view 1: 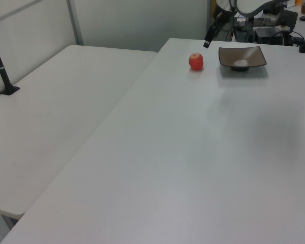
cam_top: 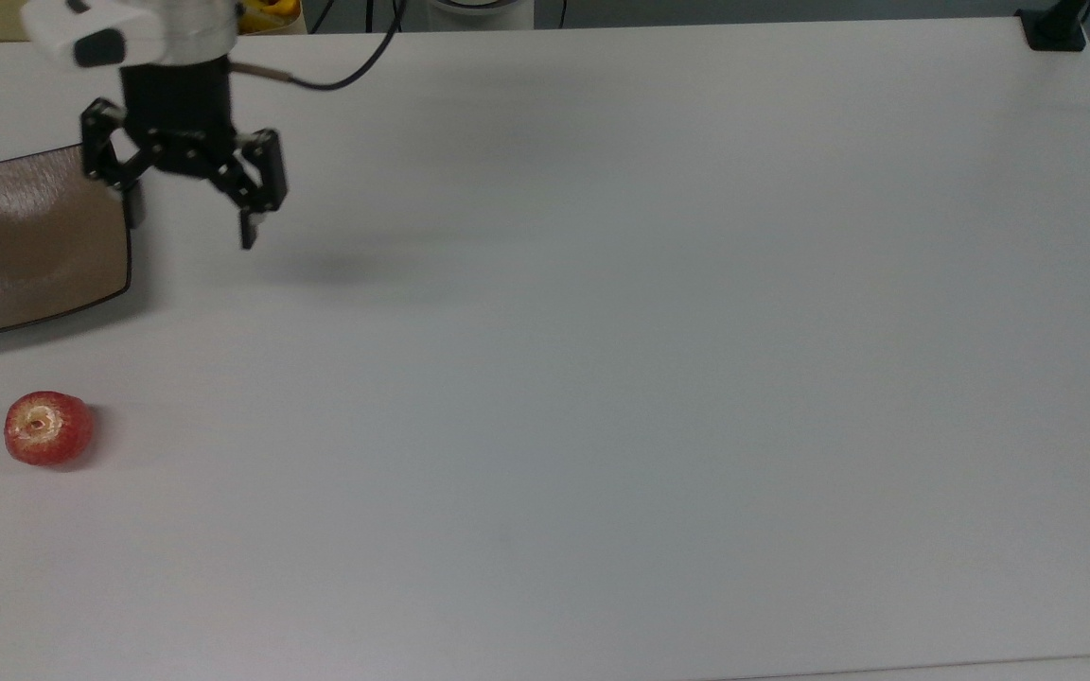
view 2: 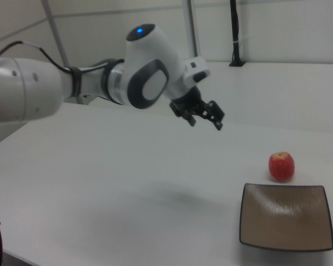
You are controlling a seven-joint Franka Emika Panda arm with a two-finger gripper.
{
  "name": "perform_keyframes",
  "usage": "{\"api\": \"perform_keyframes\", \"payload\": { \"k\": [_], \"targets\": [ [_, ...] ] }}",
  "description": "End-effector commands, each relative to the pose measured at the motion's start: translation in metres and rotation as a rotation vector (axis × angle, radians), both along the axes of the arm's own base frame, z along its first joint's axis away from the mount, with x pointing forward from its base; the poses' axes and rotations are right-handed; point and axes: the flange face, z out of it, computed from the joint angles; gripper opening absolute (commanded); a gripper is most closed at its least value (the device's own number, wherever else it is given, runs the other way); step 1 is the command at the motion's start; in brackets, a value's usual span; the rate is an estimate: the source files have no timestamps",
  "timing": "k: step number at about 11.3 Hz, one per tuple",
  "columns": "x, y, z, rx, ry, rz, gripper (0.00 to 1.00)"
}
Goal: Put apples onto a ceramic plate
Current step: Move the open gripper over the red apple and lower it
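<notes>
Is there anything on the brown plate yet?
No, it's empty. The plate shows only its bare shiny inside, and the apple sits on the white table beside it, apart from the plate.

In the top view, the ceramic plate (cam_top: 29,246) is seen on the table (cam_top: 602,378) at the top view's left edge, and the apple (cam_top: 47,428) is set on the table just below it, apart from it. The claw (cam_top: 191,222) is held above the table beside the plate's right edge in the top view, its fingers spread apart. In the right view, the apple (view 2: 281,166) is placed behind the plate (view 2: 286,217), and the claw (view 2: 205,118) is raised to their left, well apart from both.
</notes>
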Motion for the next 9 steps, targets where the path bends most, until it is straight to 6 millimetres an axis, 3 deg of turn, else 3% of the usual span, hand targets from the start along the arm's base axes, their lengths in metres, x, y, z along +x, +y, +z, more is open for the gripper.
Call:
{"api": "perform_keyframes", "payload": {
  "k": [1, 5, 9],
  "targets": [
    [0.027, -0.037, -0.032, -0.066, -0.047, 0.032, 1.0],
    [0.045, -0.091, -0.087, -0.113, -0.108, -0.012, 1.0],
    [0.056, -0.121, -0.128, -0.189, -0.162, 0.004, 1.0]
  ]
}}
